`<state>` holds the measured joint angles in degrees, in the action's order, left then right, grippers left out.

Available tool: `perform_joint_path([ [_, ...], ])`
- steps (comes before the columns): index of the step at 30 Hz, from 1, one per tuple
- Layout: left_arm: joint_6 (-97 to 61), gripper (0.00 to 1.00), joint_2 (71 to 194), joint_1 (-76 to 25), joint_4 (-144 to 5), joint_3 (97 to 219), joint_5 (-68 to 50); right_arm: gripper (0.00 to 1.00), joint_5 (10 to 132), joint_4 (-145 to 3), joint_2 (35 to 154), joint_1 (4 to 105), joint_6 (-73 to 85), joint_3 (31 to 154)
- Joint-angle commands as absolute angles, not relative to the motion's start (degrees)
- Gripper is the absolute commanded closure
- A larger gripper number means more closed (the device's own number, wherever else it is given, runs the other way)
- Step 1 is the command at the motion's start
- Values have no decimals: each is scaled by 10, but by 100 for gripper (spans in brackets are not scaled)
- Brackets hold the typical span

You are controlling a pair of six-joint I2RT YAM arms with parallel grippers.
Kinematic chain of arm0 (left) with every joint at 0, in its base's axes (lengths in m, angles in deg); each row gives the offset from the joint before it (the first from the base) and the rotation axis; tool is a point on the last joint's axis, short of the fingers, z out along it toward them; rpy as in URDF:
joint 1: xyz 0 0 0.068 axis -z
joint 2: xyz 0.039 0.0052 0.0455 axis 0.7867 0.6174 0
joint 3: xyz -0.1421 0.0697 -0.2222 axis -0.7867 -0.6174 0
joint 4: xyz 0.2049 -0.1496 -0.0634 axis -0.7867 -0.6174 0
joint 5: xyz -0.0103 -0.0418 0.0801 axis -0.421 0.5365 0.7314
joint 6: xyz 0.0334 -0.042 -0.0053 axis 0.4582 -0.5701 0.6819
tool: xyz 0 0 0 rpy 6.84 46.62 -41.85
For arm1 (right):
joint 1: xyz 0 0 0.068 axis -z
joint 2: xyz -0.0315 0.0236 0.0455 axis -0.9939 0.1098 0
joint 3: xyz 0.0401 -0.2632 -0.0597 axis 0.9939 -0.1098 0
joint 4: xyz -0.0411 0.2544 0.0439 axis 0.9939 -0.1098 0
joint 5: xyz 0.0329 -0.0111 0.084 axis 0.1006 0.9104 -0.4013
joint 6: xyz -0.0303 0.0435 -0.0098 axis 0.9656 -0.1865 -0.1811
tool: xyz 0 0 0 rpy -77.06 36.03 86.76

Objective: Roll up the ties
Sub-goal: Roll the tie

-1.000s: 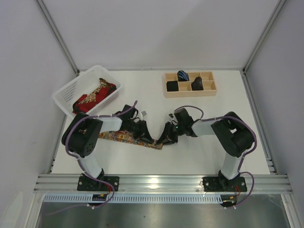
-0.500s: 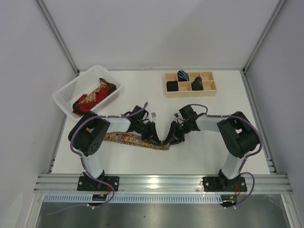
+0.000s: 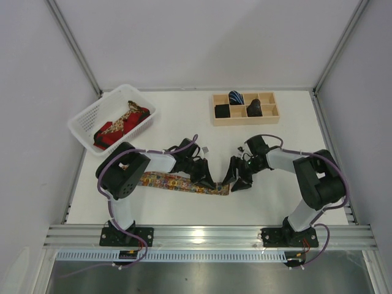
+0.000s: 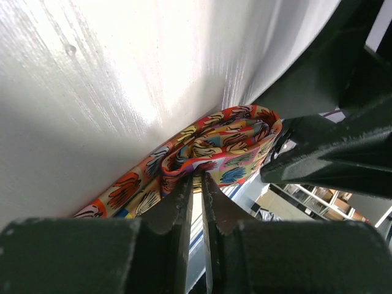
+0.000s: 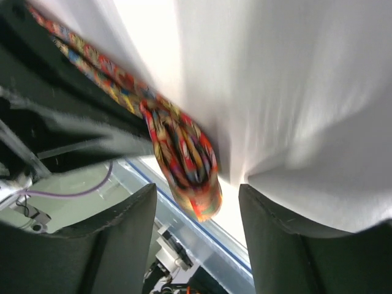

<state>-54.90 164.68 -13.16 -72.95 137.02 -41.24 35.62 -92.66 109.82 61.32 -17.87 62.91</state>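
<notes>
Left gripper [image 4: 197, 182] clamped on floral tie [image 4: 214, 144] at rolled end | right gripper [image 5: 196, 195] apart, straddling roll | tie at tabletop [image 3: 184, 116] six o'clock, roll at three o'clock end | advise: hold tension, align edges.

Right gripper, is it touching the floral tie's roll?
Apart. Right wrist view: the floral tie's roll lies between the right gripper's open fingers, gaps both sides.

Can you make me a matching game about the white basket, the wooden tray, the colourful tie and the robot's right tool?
1. white plastic basket
2. wooden compartment tray
3. multicoloured patterned fabric tie
4. right tool

A. open
B. stretched out flat, one end rolled
C. holds dark rolled ties
D. holds loose red and gold ties

Pairs: 1-D, 2-C, 3-B, 4-A
</notes>
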Motion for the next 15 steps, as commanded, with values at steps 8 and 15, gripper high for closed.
perform_joint_path([
  [8, -541, 84, 1659, -127, -739, 1377, -386, 43, 319, -857, 1043, 619, -202, 560],
  [15, -529, 85, 1658, -127, -751, 1380, -385, 53, 324, -845, 1071, 620, -190, 577],
])
